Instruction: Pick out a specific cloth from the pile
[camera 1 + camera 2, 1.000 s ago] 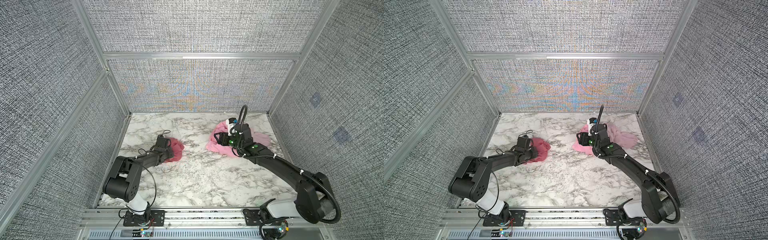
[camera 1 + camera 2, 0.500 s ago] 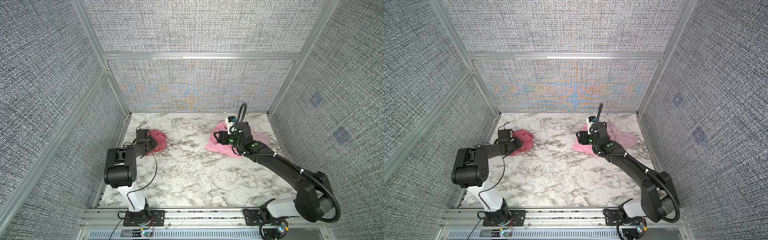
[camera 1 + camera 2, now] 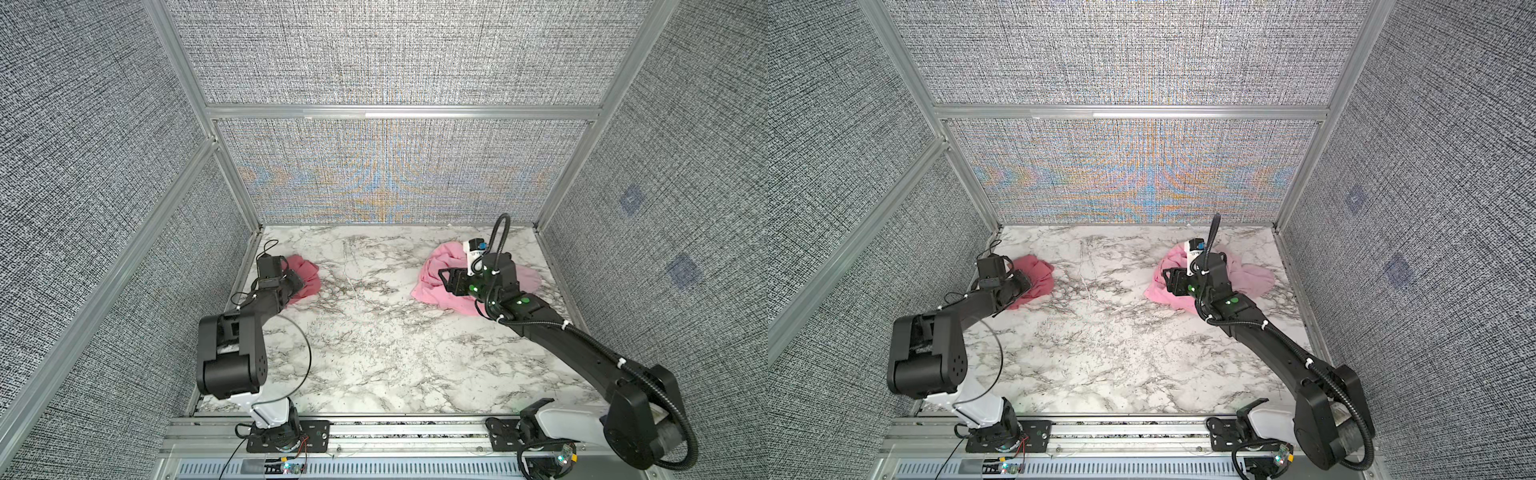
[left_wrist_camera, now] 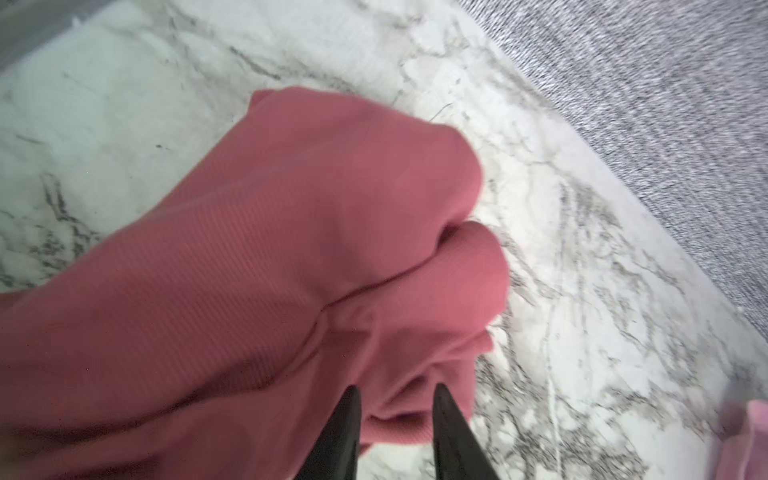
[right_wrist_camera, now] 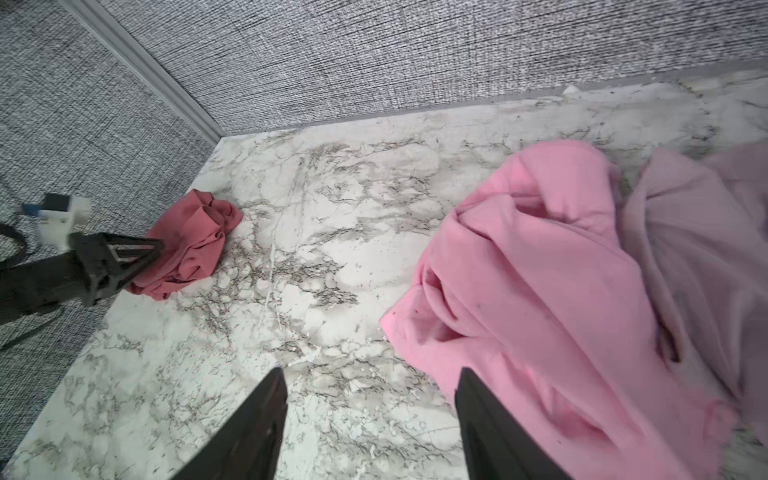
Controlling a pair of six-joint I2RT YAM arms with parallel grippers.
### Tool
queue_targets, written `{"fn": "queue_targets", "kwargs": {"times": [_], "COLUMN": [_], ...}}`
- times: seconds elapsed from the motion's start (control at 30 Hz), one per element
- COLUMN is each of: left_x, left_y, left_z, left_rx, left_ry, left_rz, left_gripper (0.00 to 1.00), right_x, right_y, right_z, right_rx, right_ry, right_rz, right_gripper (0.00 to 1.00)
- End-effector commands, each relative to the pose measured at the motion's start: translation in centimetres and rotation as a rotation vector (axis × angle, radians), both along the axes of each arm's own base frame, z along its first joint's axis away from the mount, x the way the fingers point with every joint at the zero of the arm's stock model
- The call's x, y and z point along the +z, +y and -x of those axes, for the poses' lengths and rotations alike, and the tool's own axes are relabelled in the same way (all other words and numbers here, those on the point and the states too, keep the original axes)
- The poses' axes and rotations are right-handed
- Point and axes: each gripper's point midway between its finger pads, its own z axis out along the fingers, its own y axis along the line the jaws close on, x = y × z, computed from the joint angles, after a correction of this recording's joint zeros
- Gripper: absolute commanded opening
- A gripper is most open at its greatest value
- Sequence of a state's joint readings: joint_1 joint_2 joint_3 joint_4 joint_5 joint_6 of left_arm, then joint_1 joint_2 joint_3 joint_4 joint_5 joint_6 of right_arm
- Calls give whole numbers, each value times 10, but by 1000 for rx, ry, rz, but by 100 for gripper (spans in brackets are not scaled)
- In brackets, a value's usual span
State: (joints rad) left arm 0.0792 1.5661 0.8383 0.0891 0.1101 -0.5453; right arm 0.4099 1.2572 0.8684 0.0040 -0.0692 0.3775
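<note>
Left wrist view puts the left gripper (image 4: 397,395) nearest. Its two black, tapered fingers (image 4: 345,432) stand slightly parted, and the narrow gap shows marble and a cloth fold. Nothing is pinched between the tips. They sit at the edge of the dark rose-red cloth (image 4: 249,270); whether they touch it cannot be told. That cloth is a finely ribbed knit, bunched into soft rounded folds.

The right wrist view shows the right gripper (image 5: 370,374) spread wide and holding nothing, with bare marble table (image 5: 332,270) between its two black fingers. One finger overlaps the near edge of the bright pink cloth (image 5: 540,291), but contact cannot be told. This cloth looks thick and matte, heaped in deep creases. The pale mauve-pink cloth (image 5: 698,232) lies against it, thinner and draped flatter. Together the two make the pile (image 3: 457,299).

In both top views the dark rose-red cloth (image 3: 305,272) (image 3: 1038,274) lies crumpled by itself near the left wall, towards the back of the table. The left gripper (image 3: 295,282) is at its left side. It is well apart from the pile (image 3: 1179,301), over which the right gripper (image 3: 1169,278) hangs.

The table is smooth and white with grey veining. Behind it, grey woven-textured wall panels (image 5: 374,50) are set in aluminium frame bars (image 3: 399,111).

Counted: three cloths, one alone and two piled; two grippers, each with two fingers.
</note>
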Motion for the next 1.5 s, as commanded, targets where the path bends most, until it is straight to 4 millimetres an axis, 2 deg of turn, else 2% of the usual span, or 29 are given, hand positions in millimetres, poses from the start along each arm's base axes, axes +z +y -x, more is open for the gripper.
{"fn": "queue_targets", "kwargs": {"times": [0.0, 0.13, 0.23, 0.47, 0.57, 0.7, 0.83, 1.0, 1.23, 1.47], "left_x": [28, 60, 74, 84, 77, 64, 57, 53, 48, 39], "left_y": [-4, -11, -13, 6, 2, 3, 0, 1, 5, 4], "left_z": [16, 41, 55, 76, 75, 68, 66, 67, 73, 73], "left_rx": [2, -19, -62, 4, -53, -77, -96, -94, -44, -48], "left_ry": [-59, -196, -346, -484, -516, -494, -520, -551, -591, -610], "left_rz": [-117, -216, -304, -472, -549, -599, -622, -648, -640, -637], "left_gripper": [38, 43, 57, 66, 67, 67, 67, 67, 67, 68], "right_x": [5, 4, -1, -29, -42, -58, -59, -61, -79, -81], "right_y": [-26, -69, -102, -170, -189, -196, -195, -201, -204, -209], "right_z": [-6, -12, -15, -10, -8, -10, -9, 2, -1, 6], "right_rx": [-82, -212, -324, -584, -678, -695, -672, -699, -683, -714], "right_ry": [-52, -99, -140, -150, -151, -157, -155, -260, -244, -346], "right_rz": [54, 143, 212, 335, 371, 429, 463, 458, 533, 540], "right_gripper": [67, 68, 69, 74, 75, 77, 77, 78, 78, 79]}}
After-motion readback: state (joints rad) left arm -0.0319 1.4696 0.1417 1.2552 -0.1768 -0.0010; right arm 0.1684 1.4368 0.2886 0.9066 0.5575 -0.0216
